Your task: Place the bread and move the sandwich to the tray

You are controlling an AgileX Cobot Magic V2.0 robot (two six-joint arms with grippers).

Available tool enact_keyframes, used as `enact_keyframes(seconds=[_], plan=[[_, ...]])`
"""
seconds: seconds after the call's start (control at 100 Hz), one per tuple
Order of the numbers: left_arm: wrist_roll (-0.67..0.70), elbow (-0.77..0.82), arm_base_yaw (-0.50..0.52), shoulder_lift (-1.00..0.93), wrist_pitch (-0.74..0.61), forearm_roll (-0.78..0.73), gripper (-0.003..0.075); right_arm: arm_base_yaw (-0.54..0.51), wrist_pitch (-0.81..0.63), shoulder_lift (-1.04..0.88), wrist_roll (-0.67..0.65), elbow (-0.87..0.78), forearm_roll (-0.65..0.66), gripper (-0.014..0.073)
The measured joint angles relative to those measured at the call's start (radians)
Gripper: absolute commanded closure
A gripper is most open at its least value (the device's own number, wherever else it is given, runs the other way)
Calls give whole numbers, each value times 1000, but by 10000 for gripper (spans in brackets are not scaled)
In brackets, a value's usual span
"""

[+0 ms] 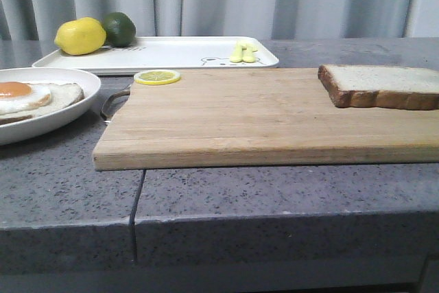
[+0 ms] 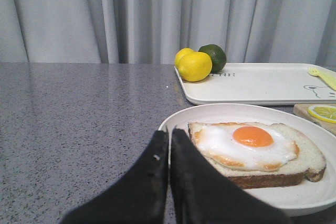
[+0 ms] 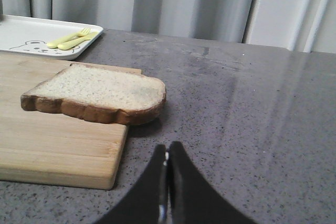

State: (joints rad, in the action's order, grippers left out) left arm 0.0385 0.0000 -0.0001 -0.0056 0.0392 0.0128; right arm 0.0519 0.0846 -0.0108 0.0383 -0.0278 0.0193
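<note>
Looking forward, we see the bread (image 1: 381, 86) flat at the cutting board's (image 1: 260, 118) right end, long axis across the worktop (image 1: 274, 197); the sandwich (image 1: 34, 97) at the left edge, the tray (image 1: 171, 53) behind. At the left wrist, our left hand (image 2: 168, 140) is clenched beside the sandwich. At the right wrist, our right hand (image 3: 167, 153) is clenched, empty, near the bread overhanging the board's corner.

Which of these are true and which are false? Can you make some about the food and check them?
1. The plain bread lies on the wooden cutting board. True.
2. The fried egg sits on the tray. False: it is on bread on the round plate.
3. The lemon and lime are on the tray. True.
4. The left gripper holds the plate. False: its fingers are shut and empty.
5. The lemon slice lies on the plate. False: it is on the cutting board.
</note>
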Motion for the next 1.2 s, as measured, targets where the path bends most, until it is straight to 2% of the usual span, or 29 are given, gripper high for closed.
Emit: enact_keyframes(seconds=[0.72,0.92,1.05,1.2], plan=[[0,0,0,0,0,0,740,0,-2,0,0,0,0,663],[0,-1,0,0,-39,54,740,0,-101,0,0,0,-2,663],[0,-8,0,0,-51,91,740,0,-142,0,0,0,-59,663],[0,-110,0,0,56,126,740,0,-27,0,0,80,-167,662]])
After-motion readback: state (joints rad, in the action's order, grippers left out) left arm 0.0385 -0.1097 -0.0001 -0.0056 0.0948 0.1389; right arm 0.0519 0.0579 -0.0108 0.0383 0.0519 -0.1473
